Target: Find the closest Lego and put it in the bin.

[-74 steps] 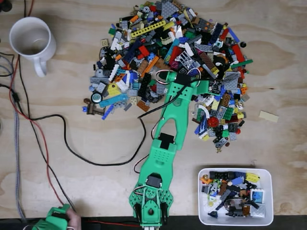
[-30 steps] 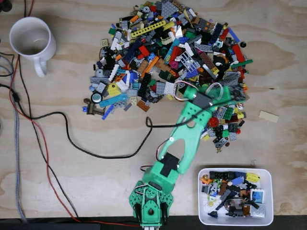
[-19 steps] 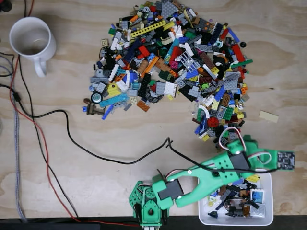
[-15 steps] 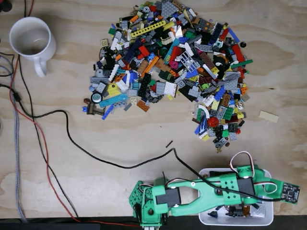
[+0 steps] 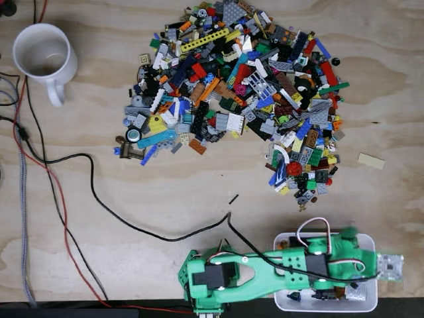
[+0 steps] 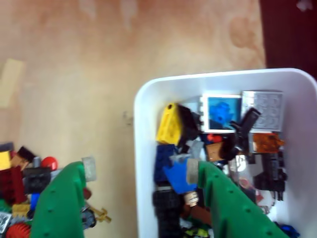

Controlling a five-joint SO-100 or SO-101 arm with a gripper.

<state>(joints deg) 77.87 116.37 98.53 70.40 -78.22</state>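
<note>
Release step. Pincer (image 6: pixel 141 186) spread open, nothing visibly between fingers, one finger above bin (image 6: pixel 148 114), other outside its wall. Bin at surface's bottom-right corner, holding Lego pieces (image 6: pixel 218 134). Next likely: swing to Lego pile (image 5: pixel 235 93), pick nearest-edge piece.

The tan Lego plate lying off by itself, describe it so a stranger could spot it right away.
In the fixed view, start at the big Lego pile and look past its right edge. The tan plate lies alone on bare wood, above the bin: pale, flat and rectangular, unlike the colourful jumble beside it.
</note>
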